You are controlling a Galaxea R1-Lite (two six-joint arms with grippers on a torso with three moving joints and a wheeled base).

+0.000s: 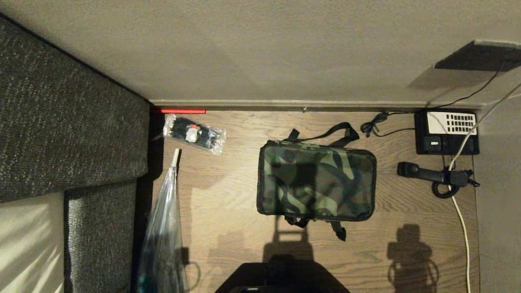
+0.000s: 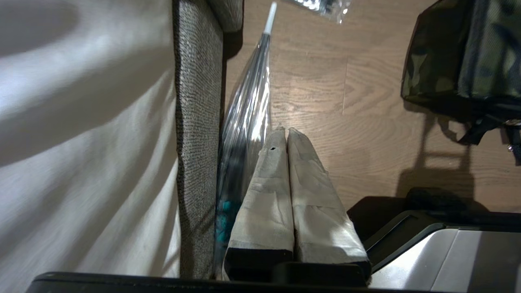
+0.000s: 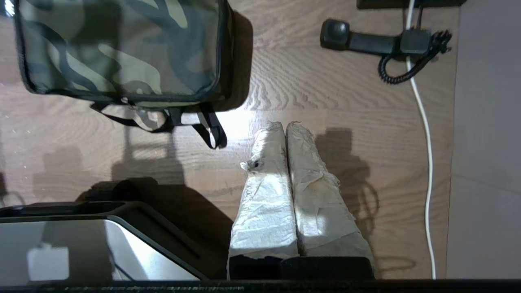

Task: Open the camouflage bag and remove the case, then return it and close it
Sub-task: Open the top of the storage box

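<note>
We count one bag (image 1: 316,180), zipped, flat mid-floor; one phone (image 1: 446,132); one packet (image 1: 194,134). Left gripper (image 2: 283,131) and right gripper (image 3: 283,124) both hang low over floor, fingers pressed together, empty.

I see a wooden floor (image 1: 228,203). On it lies the camouflage bag (image 1: 316,181) in the centre, a clear packet (image 1: 194,134) at upper left, a folded umbrella (image 1: 163,228) at left, and a black phone (image 1: 446,132) with its handset (image 1: 431,174) at right.
</note>
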